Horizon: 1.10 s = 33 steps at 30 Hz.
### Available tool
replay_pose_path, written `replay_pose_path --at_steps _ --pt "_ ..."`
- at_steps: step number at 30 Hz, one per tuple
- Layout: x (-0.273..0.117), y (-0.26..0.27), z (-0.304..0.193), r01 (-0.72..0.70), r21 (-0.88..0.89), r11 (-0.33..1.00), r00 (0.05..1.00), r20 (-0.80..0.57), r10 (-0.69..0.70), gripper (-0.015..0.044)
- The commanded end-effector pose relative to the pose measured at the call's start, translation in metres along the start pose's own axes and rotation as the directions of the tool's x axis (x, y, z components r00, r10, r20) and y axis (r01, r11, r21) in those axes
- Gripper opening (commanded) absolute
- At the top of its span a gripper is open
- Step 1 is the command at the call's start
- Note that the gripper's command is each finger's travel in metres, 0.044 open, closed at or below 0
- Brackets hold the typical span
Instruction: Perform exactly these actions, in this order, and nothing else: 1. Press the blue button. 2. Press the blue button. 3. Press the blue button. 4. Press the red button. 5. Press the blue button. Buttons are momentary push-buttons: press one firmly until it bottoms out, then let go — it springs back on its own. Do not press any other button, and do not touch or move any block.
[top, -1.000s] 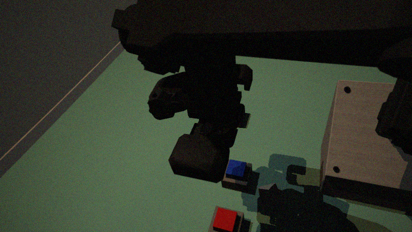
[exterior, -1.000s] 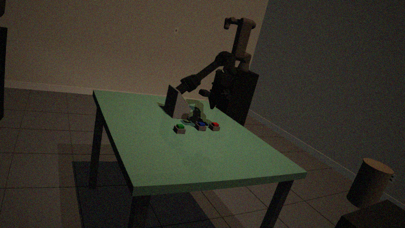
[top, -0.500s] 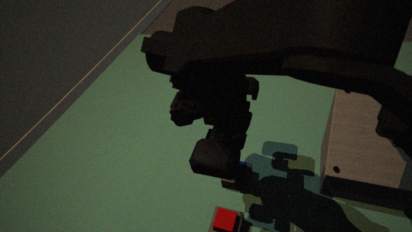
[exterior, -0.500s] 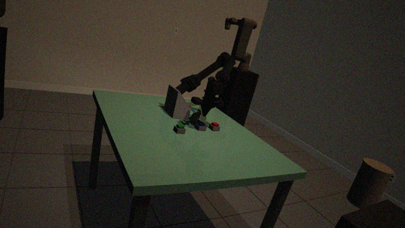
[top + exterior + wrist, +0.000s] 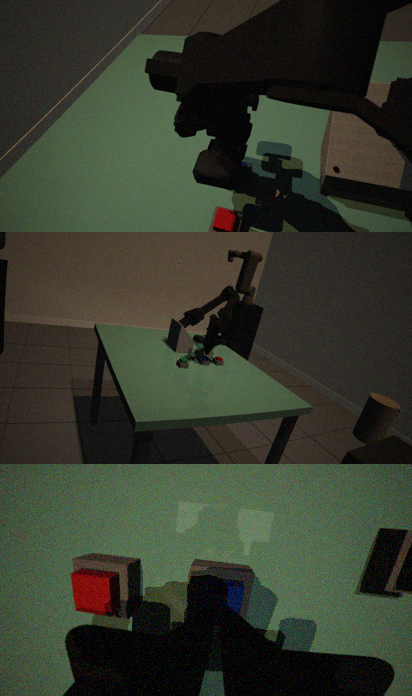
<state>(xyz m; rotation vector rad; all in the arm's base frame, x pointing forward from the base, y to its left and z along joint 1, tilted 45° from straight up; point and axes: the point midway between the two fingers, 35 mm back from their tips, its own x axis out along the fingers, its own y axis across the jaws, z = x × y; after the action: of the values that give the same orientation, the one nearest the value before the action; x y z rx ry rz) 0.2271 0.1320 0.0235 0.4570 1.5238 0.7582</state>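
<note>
"Which step are we on?"

"A blue press, I'd say. The fingers [image 5: 240, 168] [image 5: 207, 353] are down by the blue button [image 5: 243, 163] [image 5: 204, 358] [image 5: 235, 596], not over the red button [image 5: 224, 219] [image 5: 219, 358] [image 5: 95, 591]. My guess is the closing blue one, though nothing here shows a count."

"And how are the fingers?"

"Clenched together, with nothing between them. That suits pushing."

"Take the red button as our landmark. Where's the blue one?"

"Just beside it on the worktop [image 5: 86, 144] [image 5: 201, 393] [image 5: 310, 494]; in the wrist view it sits to the right of the red one. The green button [image 5: 183, 360] is farther from the red one, past the blue in the exterior view, and should be left alone."

"Where does the blue one lie relative to the fingers?"

"Below the tips, as I read it. In the wrist view they hide part of its cap, and the blue that shows peeks out on the side away from the red button. Whether they touch it, I can't tell."

"So what next?"

"Centre on the cap, maybe a touch farther from the red button, then go straight down until it bottoms out, and lift to let it spring back. Coming down off-centre could catch the housing instead."
</note>
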Motion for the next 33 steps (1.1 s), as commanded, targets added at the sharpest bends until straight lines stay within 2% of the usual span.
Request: replay_pose_path --at_steps 1,10,33 --pt "0.011 -0.001 -0.004 -0.005 0.012 1.000 1.000 -0.012 0.005 0.0020" --pt "0.024 -0.001 -0.005 -0.006 0.013 1.000 1.000 -0.013 0.006 0.0020" --pt "0.024 -0.001 -0.005 -0.006 0.013 1.000 1.000 -0.013 0.006 0.0020"
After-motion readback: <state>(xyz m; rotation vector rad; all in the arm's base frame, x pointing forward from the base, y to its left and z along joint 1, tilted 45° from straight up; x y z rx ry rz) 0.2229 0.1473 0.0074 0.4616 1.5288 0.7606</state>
